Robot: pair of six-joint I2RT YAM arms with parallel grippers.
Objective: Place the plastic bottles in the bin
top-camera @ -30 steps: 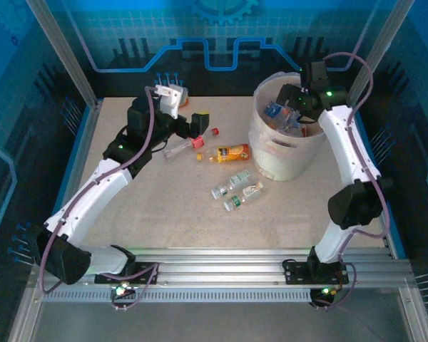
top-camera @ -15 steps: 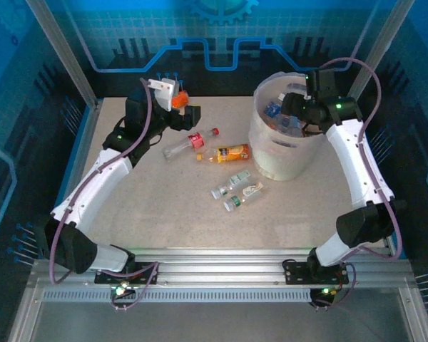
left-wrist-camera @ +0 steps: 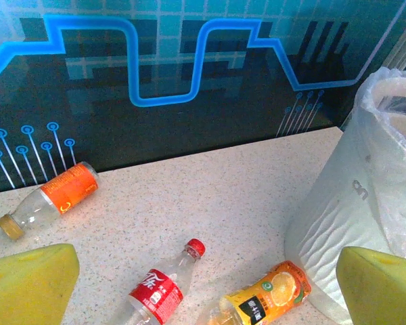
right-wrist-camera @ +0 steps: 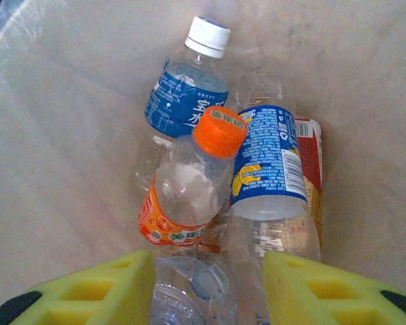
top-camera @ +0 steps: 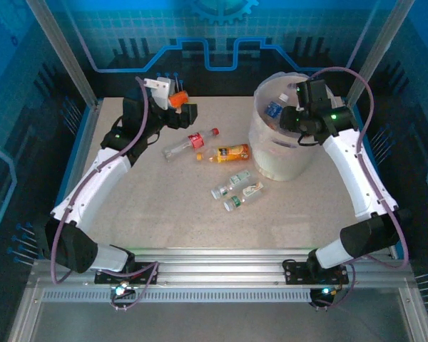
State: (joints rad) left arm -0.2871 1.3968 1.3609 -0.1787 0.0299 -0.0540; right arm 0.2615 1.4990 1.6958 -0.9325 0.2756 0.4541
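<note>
The bin (top-camera: 277,155) stands at the back right, its whitish wall (left-wrist-camera: 338,217) at the right of the left wrist view. My right gripper (top-camera: 294,118) hangs part open over its mouth. Below the gripper (right-wrist-camera: 210,288) lie several bottles, among them an orange-capped one (right-wrist-camera: 189,183), a blue-label one (right-wrist-camera: 186,98) and a clear crushed one (right-wrist-camera: 189,291). My left gripper (top-camera: 188,114) is open above the back left of the table, its pads empty (left-wrist-camera: 203,288). On the table lie a red-label bottle (left-wrist-camera: 159,291), an orange juice bottle (left-wrist-camera: 267,298) and an orange-label bottle (left-wrist-camera: 54,196).
Two green-label bottles (top-camera: 230,184) (top-camera: 244,197) lie side by side mid-table, nearer the arm bases. The blue-lit back wall (left-wrist-camera: 162,74) runs just behind the orange-label bottle. Open tabletop (top-camera: 164,206) spreads in front of the bottles.
My left gripper has shifted slightly toward the back wall. My right wrist has shifted nearer over the bin's mouth.
</note>
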